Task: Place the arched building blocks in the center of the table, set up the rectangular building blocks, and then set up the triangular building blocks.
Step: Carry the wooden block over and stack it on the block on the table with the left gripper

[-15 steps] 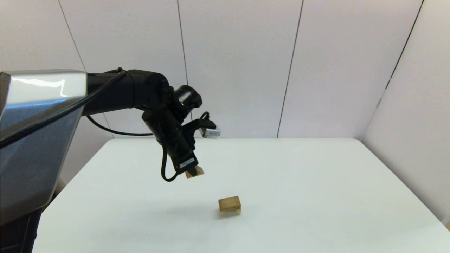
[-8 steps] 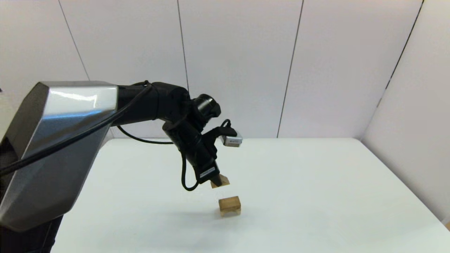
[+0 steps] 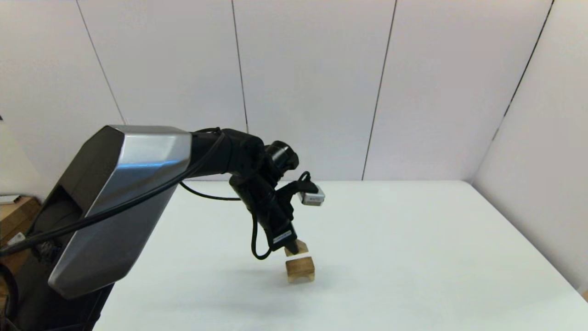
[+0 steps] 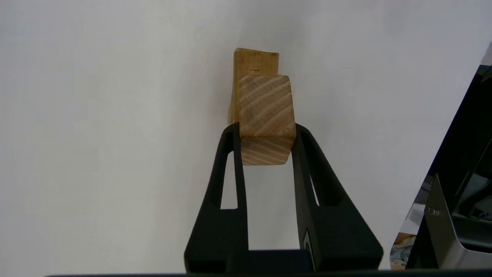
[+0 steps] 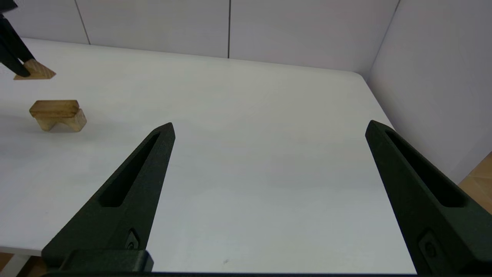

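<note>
Triangular block (image 3: pixel 297 248) in left pincer (image 3: pixel 294 250)

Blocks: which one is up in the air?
The triangle block, pinched in the left gripper just above the stack. The slab lies on the arch, which stands on the table.

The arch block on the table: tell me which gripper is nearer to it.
Left. The left gripper, holding the triangular block, hangs just above the rectangular block lying on the arch block. The right gripper, fingers open, sits far off to the right.
</note>
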Controlling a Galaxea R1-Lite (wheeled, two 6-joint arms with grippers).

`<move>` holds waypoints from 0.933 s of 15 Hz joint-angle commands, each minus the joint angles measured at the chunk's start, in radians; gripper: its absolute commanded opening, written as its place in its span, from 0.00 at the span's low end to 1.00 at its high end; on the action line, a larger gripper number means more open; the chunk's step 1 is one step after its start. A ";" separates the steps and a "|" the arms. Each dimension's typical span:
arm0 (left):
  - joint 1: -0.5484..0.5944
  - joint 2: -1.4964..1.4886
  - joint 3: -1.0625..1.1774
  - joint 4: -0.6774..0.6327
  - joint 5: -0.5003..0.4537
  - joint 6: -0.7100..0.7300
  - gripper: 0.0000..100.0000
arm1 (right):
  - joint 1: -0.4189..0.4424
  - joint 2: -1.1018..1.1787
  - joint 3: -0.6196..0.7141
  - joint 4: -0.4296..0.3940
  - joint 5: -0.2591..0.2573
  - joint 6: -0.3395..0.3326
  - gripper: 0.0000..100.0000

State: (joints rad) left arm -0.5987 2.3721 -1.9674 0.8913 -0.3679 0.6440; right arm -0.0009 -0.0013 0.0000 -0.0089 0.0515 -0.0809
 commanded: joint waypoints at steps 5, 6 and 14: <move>-0.015 0.035 0.007 0.000 -0.003 -0.001 0.00 | -0.001 0.000 0.000 0.000 0.001 0.000 1.00; -0.018 0.039 0.009 -0.002 -0.002 -0.001 0.00 | -0.001 0.000 0.000 0.000 0.001 0.000 1.00; -0.024 0.067 0.016 -0.026 0.001 0.000 0.00 | -0.001 0.000 0.000 0.000 0.001 0.000 1.00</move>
State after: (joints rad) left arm -0.6223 2.4313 -1.9526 0.8600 -0.3645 0.6398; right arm -0.0009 -0.0013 0.0000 -0.0089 0.0515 -0.0813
